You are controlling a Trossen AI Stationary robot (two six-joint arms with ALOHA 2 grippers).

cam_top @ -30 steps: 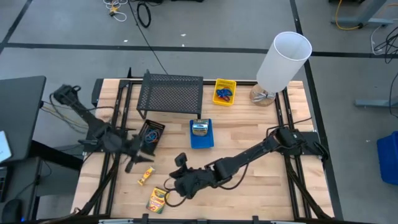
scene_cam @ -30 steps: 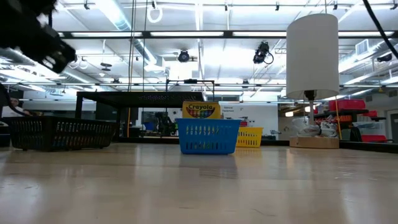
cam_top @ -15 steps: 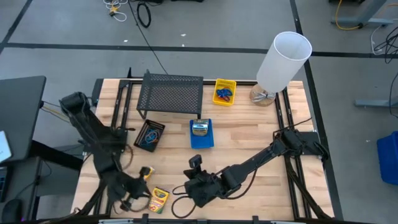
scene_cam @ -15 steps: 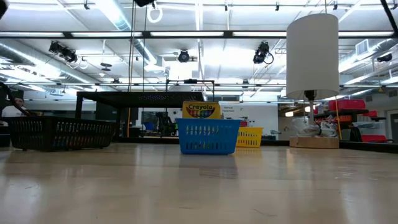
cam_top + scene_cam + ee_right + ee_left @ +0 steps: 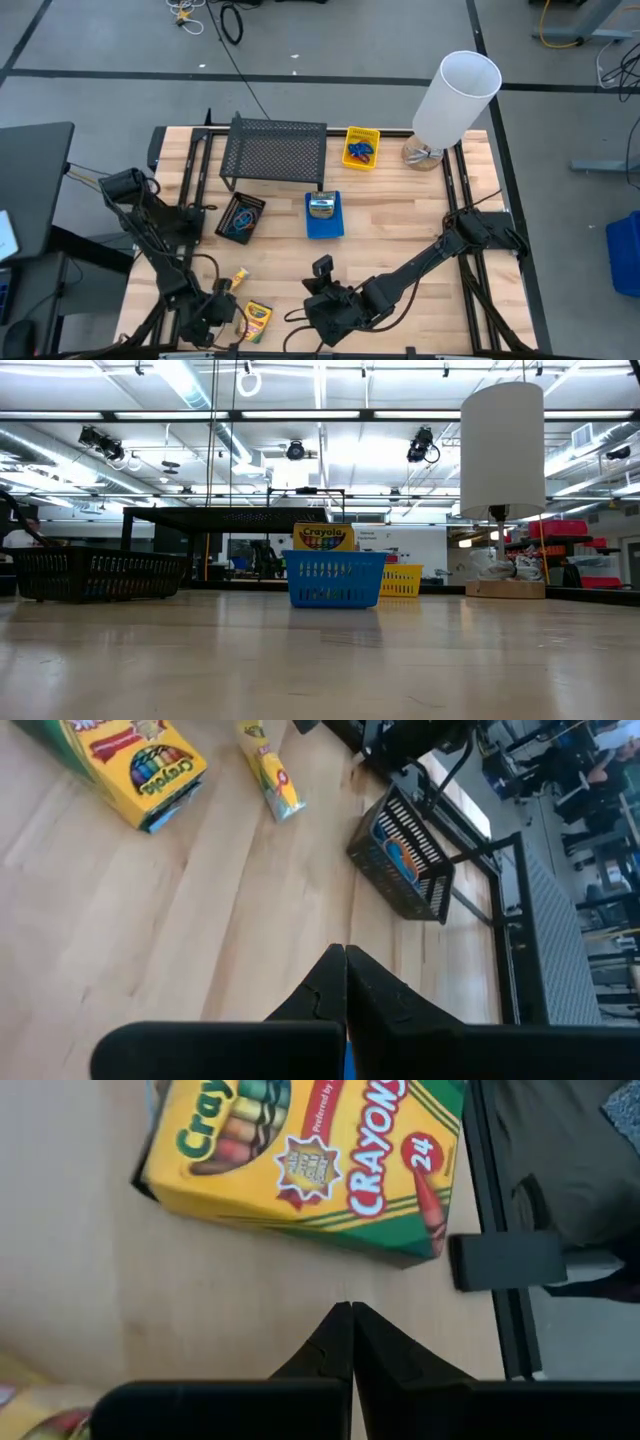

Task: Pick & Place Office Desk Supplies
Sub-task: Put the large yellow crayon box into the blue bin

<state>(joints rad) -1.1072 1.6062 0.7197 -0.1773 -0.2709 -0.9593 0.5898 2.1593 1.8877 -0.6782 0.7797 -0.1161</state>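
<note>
Left end effector point(image 5: 350, 1312) closed, empty; crayon box point(image 5: 305, 1160) just beyond fingertips.

Light wooden table point(image 5: 400, 235). On it: black wire-mesh rack point(image 5: 275, 152), yellow bin point(image 5: 361, 148), white cylinder on wooden base point(image 5: 424, 155), blue bin point(image 5: 323, 216), black bin point(image 5: 240, 218), crayon box point(image 5: 253, 320), smaller crayon pack point(image 5: 235, 281).

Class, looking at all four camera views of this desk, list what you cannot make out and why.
- Blue bin contents, low view: its wall hides all but a crayon box top.
- Black bin contents, high view: too small.
- Crayon box, left wrist view: cut off by the edge.
- Yellow bin, low view: partly behind the blue bin.
</note>
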